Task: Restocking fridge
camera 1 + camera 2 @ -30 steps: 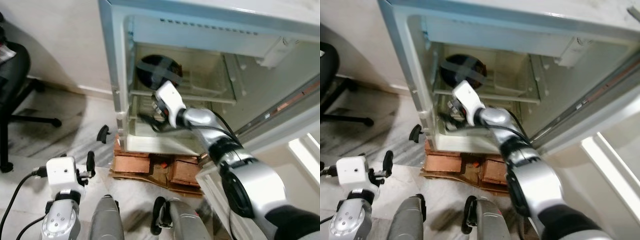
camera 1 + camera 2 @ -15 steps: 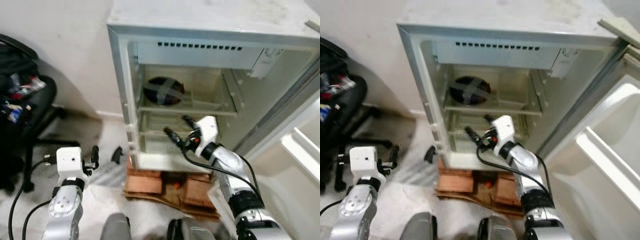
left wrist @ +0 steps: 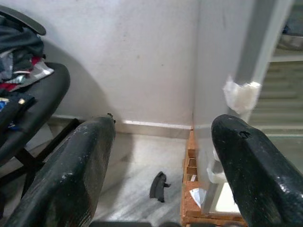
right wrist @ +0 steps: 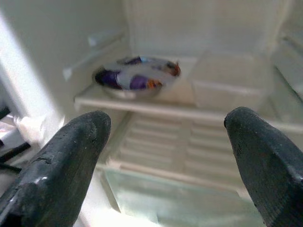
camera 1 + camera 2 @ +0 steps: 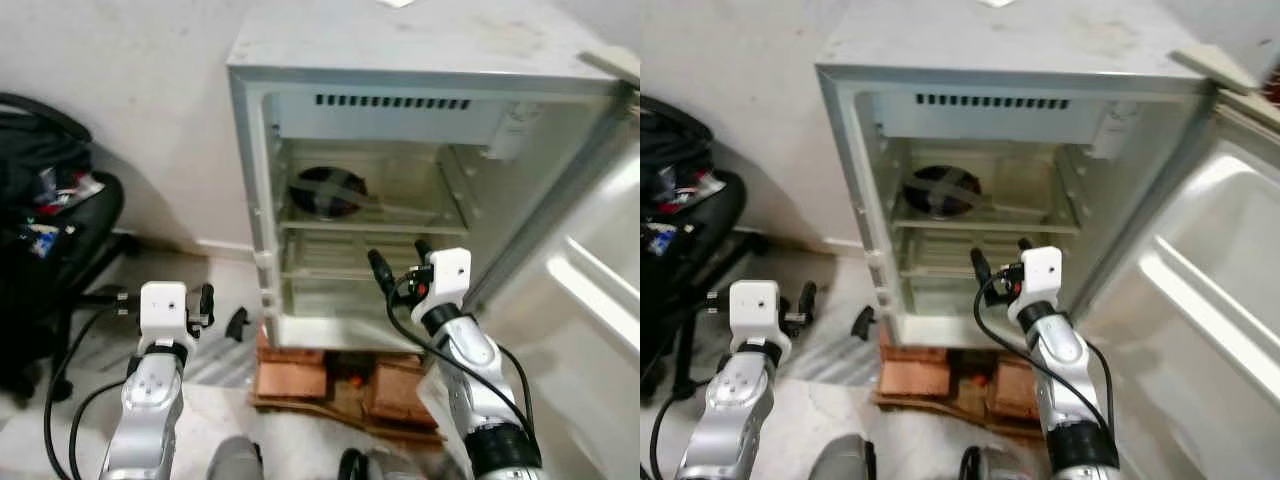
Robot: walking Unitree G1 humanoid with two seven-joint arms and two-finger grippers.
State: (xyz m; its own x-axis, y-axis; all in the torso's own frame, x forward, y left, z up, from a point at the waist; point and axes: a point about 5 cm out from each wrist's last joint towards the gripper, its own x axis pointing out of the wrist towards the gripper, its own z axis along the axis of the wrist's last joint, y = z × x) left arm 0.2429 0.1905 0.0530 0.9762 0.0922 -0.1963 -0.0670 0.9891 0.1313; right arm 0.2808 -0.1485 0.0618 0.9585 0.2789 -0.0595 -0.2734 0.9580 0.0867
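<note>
home room | small fridge on bricks | cluttered office chair

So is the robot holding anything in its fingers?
No, nothing is held. The right gripper is open in front of the fridge, and the left gripper is open too.

The small fridge stands open against the wall, its door swung out to the right. Inside, the upper shelf carries a round covered bowl at its left end, close to the side wall; beside it on the same shelf sits a clear shallow tray. The ribbed shelf below it carries nothing I can make out. The fridge itself rests on a stack of bricks and board on the pale floor, where a small black curved piece lies just left of the bricks.
</note>
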